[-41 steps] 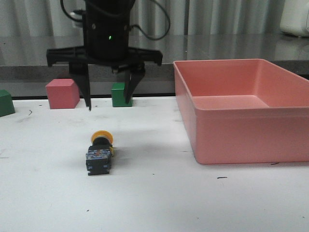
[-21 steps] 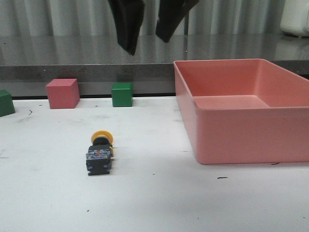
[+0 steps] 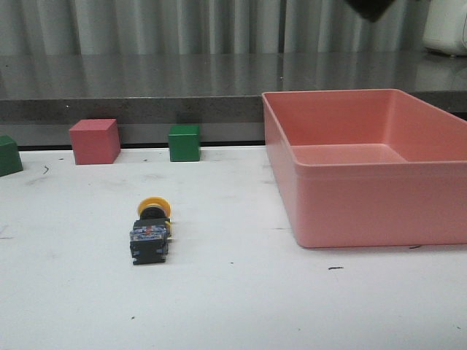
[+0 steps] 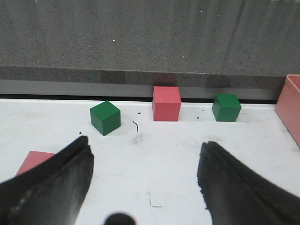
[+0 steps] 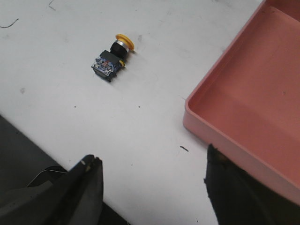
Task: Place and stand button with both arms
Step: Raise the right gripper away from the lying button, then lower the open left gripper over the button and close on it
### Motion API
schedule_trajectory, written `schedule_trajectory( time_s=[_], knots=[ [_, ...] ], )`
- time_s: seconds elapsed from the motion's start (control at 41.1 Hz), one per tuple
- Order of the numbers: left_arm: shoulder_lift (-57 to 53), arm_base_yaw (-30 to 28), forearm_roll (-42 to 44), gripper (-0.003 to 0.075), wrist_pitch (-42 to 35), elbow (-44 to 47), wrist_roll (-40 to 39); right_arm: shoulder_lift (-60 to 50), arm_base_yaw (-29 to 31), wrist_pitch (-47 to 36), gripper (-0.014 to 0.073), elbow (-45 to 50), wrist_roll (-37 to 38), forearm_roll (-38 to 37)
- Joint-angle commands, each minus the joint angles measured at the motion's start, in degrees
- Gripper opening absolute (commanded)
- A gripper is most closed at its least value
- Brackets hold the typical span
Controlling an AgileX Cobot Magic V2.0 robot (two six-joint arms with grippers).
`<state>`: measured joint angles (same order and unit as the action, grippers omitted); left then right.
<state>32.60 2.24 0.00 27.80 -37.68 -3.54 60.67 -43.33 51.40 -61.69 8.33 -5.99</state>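
Observation:
The button [image 3: 149, 232] lies on its side on the white table [image 3: 241, 306], yellow cap [image 3: 154, 205] toward the back and black boxy base toward the front. The right wrist view shows the button [image 5: 111, 61] from high above, far from my right gripper [image 5: 152, 154], which is open and empty. My left gripper [image 4: 145, 143] is also open and empty over bare table, facing the cubes; the button is out of that view. In the front view only a dark bit of an arm [image 3: 368, 7] shows at the top edge.
A large pink bin [image 3: 365, 211] fills the right side of the table. A pink cube [image 3: 94, 141] and two green cubes [image 3: 184, 142] [image 3: 7, 154] stand along the back edge. Another pink block [image 4: 33, 161] lies by my left finger.
The open gripper that hung behind the button has risen and swung right, almost out of the front view. The button has not moved.

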Motion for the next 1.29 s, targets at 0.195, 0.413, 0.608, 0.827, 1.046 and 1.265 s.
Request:
schedule_trajectory(
  time_s=[0.195,0.413,0.608,0.827,1.046,1.265],
  knots=[
    [0.43,-0.09,0.0,0.0472,-4.55,-1.96,-0.23,-17.73,0.38,-3.47,0.0489,8.27,-3.88,-0.43],
    [0.43,-0.09,0.0,0.0472,-4.65,-1.96,-0.23,-28.51,0.38,-3.07,0.0489,12.99,-5.35,-0.43],
    [0.43,-0.09,0.0,0.0472,-4.65,-1.96,-0.23,-32.61,0.38,-1.83,0.0489,14.34,-7.75,-0.43],
    [0.43,-0.09,0.0,0.0472,-5.6,-1.96,-0.23,-32.99,0.38,-0.8,0.0489,14.4,-7.75,-0.43],
    [0.59,-0.09,-2.13,0.0472,-8.16,-1.96,-0.23,-32.99,0.38,-0.46,0.0489,14.4,-7.75,-0.43],
    [4.88,-0.09,-2.82,0.0488,1.71,-8.13,5.3,-32.99,0.38,-0.46,0.0489,14.4,-7.75,-0.43]
  ],
)
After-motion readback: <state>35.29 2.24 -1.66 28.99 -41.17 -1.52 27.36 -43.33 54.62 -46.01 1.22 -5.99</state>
